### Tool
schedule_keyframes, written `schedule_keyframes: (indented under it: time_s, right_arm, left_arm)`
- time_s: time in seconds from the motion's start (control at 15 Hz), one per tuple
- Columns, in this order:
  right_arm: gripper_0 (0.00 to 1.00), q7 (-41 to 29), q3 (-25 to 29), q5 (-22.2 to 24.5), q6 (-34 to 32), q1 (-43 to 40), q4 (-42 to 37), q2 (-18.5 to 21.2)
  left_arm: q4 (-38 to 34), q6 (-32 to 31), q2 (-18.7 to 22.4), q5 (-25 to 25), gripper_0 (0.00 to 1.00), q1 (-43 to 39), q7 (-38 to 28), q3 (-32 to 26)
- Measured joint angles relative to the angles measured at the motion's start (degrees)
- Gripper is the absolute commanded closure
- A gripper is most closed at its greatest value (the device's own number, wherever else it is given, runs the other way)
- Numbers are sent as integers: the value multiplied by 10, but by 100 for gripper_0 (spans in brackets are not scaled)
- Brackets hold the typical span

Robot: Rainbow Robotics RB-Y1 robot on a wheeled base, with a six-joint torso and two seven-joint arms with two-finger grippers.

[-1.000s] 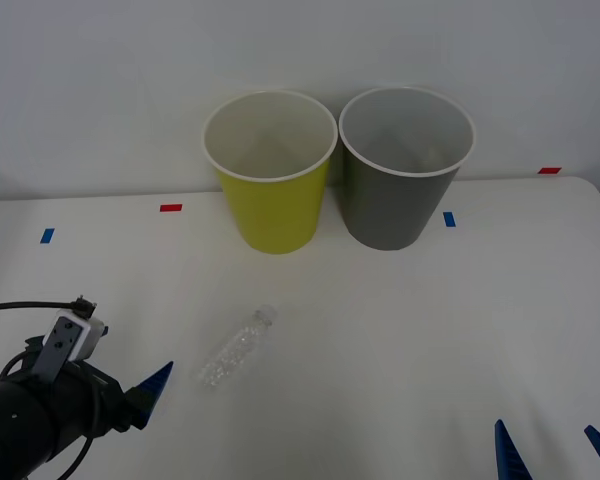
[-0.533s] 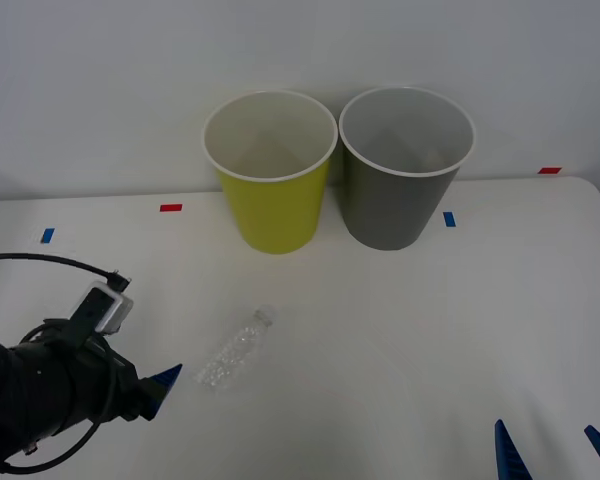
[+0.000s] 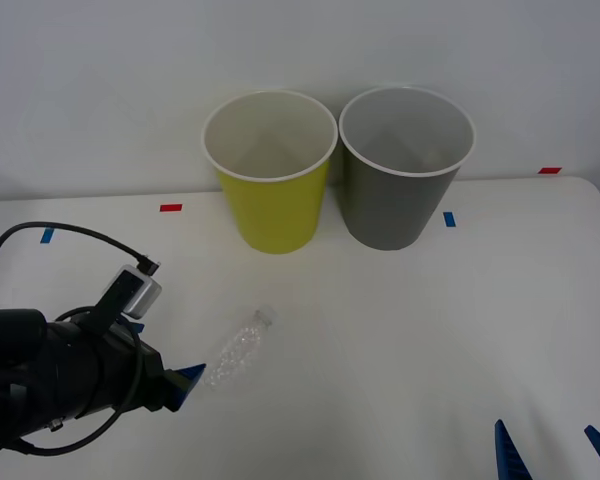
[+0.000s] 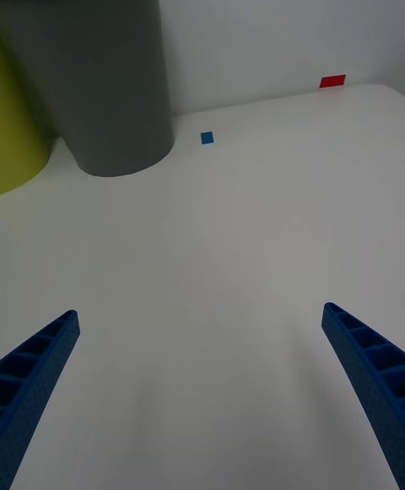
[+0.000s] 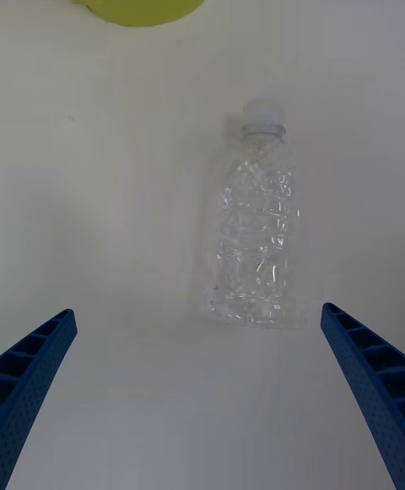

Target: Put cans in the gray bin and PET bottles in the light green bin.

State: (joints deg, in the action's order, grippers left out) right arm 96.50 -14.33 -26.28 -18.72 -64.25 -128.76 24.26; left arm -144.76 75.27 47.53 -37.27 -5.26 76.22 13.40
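Lying flat, PET bottle (image 5: 255, 233) — left tool (image 5: 198, 397) released, just short; right tool (image 4: 202, 393) released too.

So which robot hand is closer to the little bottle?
The left. The left gripper is open right beside the bottle, at its base end. The right gripper waits open, far off at the table's near right edge.

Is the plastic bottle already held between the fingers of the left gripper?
No. In the left wrist view the PET bottle lies on the table, with the open left gripper short of it.
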Motion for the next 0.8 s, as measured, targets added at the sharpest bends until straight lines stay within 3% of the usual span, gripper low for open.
schedule_keyframes:
  time_s: [0.2, 0.8]
  right_arm:
    - [0, 0, 0, 0, 0, 0, 0, 0]
    - [0, 0, 0, 0, 0, 0, 0, 0]
  left_arm:
    - [3, -1, 11, 13, 0, 37, -55, 53]
    - [66, 64, -9, 38, 0, 199, -55, 180]
